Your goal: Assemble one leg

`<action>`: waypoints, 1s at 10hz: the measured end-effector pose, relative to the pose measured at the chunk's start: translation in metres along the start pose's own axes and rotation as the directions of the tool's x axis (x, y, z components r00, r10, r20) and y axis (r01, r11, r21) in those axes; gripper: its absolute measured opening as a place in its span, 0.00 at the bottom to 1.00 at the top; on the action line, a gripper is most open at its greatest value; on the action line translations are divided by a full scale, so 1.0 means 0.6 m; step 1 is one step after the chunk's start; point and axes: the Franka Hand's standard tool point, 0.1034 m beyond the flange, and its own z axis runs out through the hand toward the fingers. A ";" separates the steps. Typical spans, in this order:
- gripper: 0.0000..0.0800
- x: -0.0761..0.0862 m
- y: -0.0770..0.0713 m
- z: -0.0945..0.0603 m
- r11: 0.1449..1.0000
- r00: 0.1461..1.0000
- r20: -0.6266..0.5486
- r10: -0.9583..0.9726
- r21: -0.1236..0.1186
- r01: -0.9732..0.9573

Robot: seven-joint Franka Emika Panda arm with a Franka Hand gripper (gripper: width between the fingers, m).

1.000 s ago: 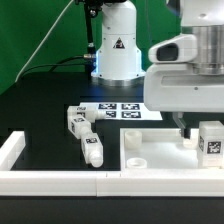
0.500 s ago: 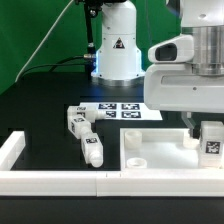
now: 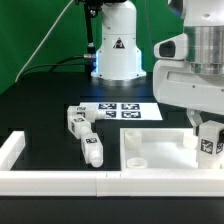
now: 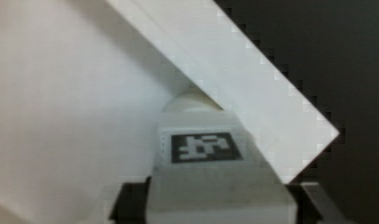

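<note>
My gripper (image 3: 208,140) hangs over the right end of the large white square panel (image 3: 150,150) and is shut on a white tagged leg (image 3: 209,143). In the wrist view the leg (image 4: 204,165) sits between my two dark fingers (image 4: 133,203), its tag facing the camera, over the white panel (image 4: 61,110). Three more legs lie on the black table: one (image 3: 75,122) near the marker board, two (image 3: 91,151) nearer the front rail.
The marker board (image 3: 118,111) lies behind the panel. White border rails (image 3: 50,180) run along the front and the exterior view's left corner (image 3: 10,148). The arm's white base (image 3: 117,50) stands at the back.
My gripper with the leg has turned in place. The three loose legs and the panel have not moved.
</note>
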 end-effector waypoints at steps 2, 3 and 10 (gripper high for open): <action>0.36 0.002 -0.001 0.000 0.936 0.936 0.014 0.353 0.009 -0.353; 0.36 0.002 -0.002 0.001 0.835 0.835 0.021 0.550 0.016 -0.550; 0.79 -0.008 -0.019 -0.004 0.976 0.979 -0.004 0.205 0.071 -0.204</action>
